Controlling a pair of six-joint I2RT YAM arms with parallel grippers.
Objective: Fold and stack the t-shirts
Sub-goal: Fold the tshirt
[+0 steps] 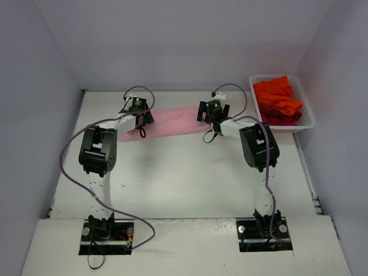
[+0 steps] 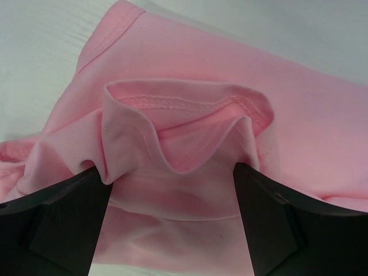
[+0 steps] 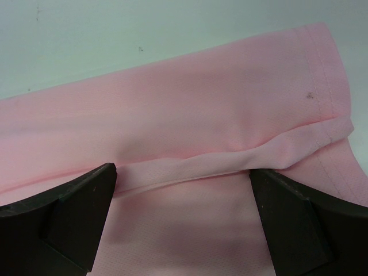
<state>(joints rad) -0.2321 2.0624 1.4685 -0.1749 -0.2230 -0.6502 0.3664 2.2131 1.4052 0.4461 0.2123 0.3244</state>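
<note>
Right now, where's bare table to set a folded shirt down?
Free: middle of the white tabletop, between the light pink cloth t-shirt and the arm bases. Crowded: left gripper and right gripper, both open, over that shirt; white plastic mesh basket of orange-red t-shirts, far right.

Black-and-white left arm (image 1: 98, 150) and right arm (image 1: 259, 146) reach forward side by side, elbows raised; left gripper (image 2: 169, 172) and right gripper (image 3: 183, 172) point down, black fingers spread wide.

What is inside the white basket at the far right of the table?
Crumpled orange-red t-shirts fill the basket. They are bunched together, so their number cannot be told, and they cover the basket's floor and anything that may lie beneath them.
</note>
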